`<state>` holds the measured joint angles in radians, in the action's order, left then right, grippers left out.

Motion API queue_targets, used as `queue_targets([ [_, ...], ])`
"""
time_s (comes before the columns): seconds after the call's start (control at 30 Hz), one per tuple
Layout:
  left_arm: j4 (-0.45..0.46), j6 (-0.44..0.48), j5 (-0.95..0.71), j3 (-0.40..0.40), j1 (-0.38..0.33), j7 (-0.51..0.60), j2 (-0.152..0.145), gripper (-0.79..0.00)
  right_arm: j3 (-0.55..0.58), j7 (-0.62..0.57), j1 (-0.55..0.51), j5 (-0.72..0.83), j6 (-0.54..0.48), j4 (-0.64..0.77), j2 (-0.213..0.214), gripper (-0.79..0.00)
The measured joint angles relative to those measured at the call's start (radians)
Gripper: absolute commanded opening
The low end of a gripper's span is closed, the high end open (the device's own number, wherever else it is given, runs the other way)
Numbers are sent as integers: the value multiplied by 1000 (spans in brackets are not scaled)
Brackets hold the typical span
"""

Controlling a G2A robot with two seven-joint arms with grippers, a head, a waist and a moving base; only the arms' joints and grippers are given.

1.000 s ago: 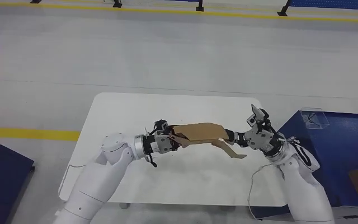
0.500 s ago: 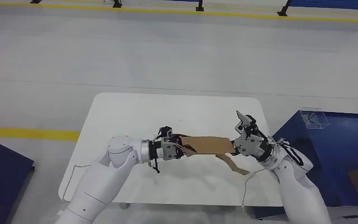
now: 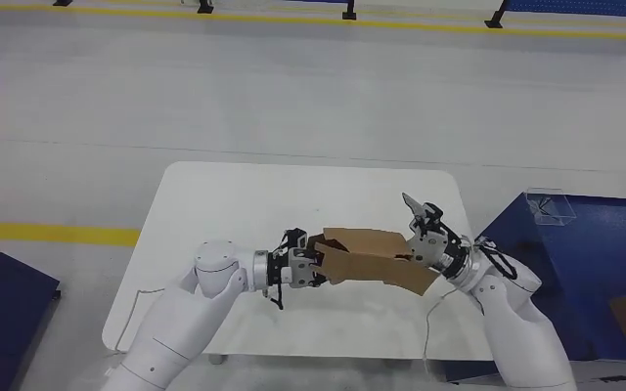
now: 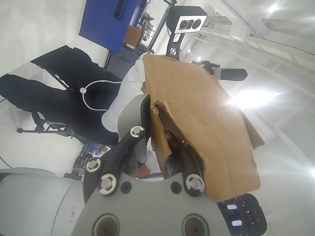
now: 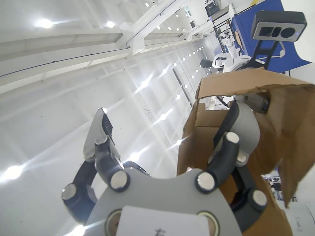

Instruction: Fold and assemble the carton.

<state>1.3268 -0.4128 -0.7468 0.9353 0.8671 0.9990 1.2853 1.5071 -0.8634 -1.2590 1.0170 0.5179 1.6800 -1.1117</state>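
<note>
A brown cardboard carton [image 3: 367, 256] hangs above the table's front part, partly opened into a box shape. My left gripper [image 3: 309, 265] is at its left end, shut on a flap edge; in the left wrist view [image 4: 157, 128] the cardboard wall [image 4: 196, 114] sits between the two fingers, one of them hidden under the board. My right gripper [image 3: 417, 233] stands open at the carton's right end. In the right wrist view [image 5: 169, 121] one finger [image 5: 102, 124] is free in the air and the other finger [image 5: 236, 128] reaches inside the carton [image 5: 278, 133].
The white table [image 3: 245, 195] has bare room on its far and left parts. A blue bin [image 3: 577, 254] with a clear plastic container [image 3: 548, 203] on it stands close to the table's right side. Another blue object [image 3: 20, 293] sits at the left.
The carton has gone from a flat strip with a hanging flap to an opened box shape. Both grippers moved closer together and toward the table's front. The right gripper's finger has entered the carton's end.
</note>
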Motion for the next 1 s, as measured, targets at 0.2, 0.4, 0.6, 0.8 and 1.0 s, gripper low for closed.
queue_targets([
  [0.2, -1, -7, 9, -14, -4, -2, 2, -785, 10, -49, -7, -53, 6, -4, 11, -785],
  [0.4, -5, -13, 15, -26, -9, -7, 4, -785, 7, -91, -21, -103, -3, -4, 21, -785],
  [0.6, -9, -14, 9, -25, -12, -12, 5, 0, 5, -99, -25, -111, -1, -2, 23, -785],
  [0.8, -11, 7, 41, -6, -18, -61, 1, 0, 13, -26, -27, -96, -158, 16, 15, -785],
  [1.0, -11, 6, 38, -7, -18, -58, 1, 0, 12, -4, -23, -96, -267, 14, 11, -785],
])
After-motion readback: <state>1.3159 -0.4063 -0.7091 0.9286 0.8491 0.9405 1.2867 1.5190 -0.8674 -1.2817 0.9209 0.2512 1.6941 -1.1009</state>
